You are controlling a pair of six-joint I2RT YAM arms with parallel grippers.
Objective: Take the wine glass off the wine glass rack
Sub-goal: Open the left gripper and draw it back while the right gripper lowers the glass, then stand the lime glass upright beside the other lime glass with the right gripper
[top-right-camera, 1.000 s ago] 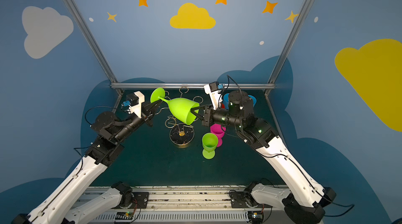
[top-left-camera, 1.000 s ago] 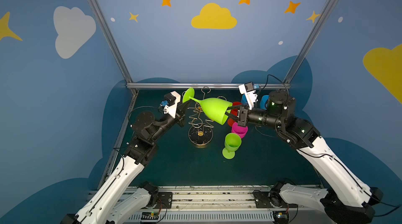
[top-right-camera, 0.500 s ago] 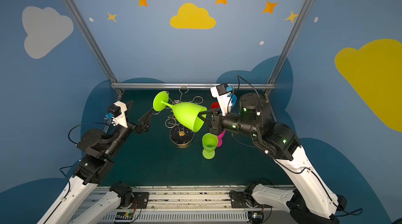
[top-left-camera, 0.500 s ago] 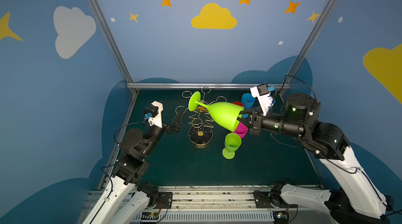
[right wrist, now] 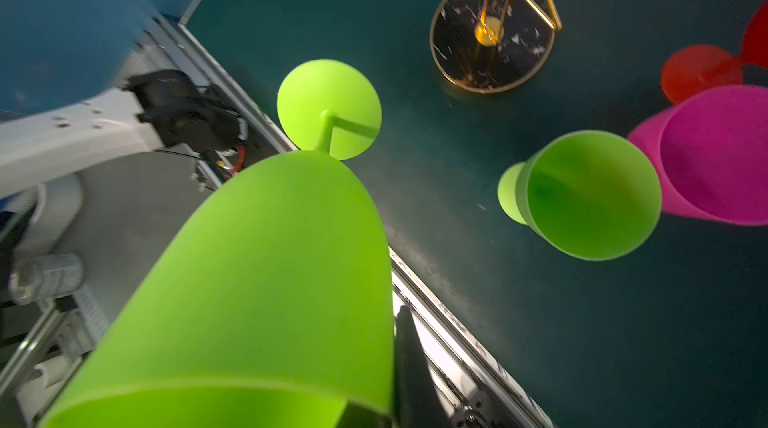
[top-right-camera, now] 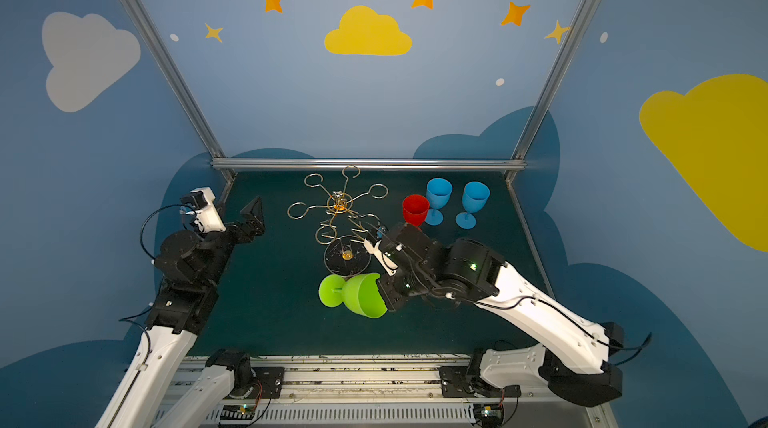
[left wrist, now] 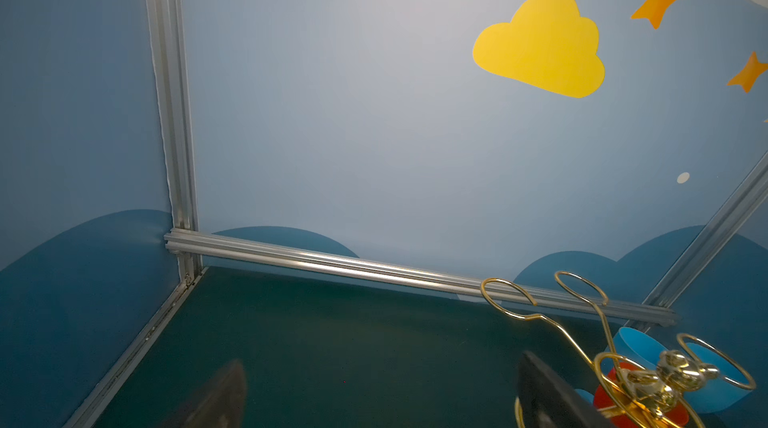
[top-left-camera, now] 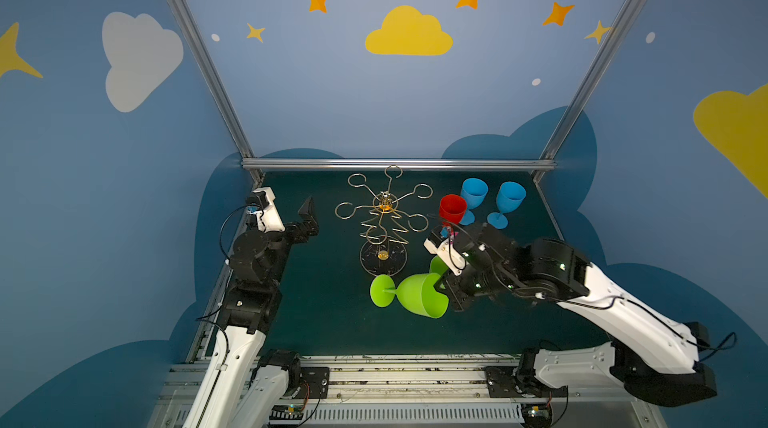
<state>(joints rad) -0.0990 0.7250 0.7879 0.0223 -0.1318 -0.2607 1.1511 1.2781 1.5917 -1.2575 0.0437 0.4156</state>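
Your gold wire wine glass rack stands around the middle of the table. A red plastic goblet and two blue plastic goblets stand toward the far right corner. A second green goblet and a magenta one stand under your right arm. Your right gripper pinches the rim of the lime-green plastic wine glass, held on its side off the rack, just in front of its base. Your left gripper is spread wide by the left edge.

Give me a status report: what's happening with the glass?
Left fingers open, empty, left of rack. Right fingers shut on green wine glass rim; glass sideways, off rack. Second green glass standing close by.
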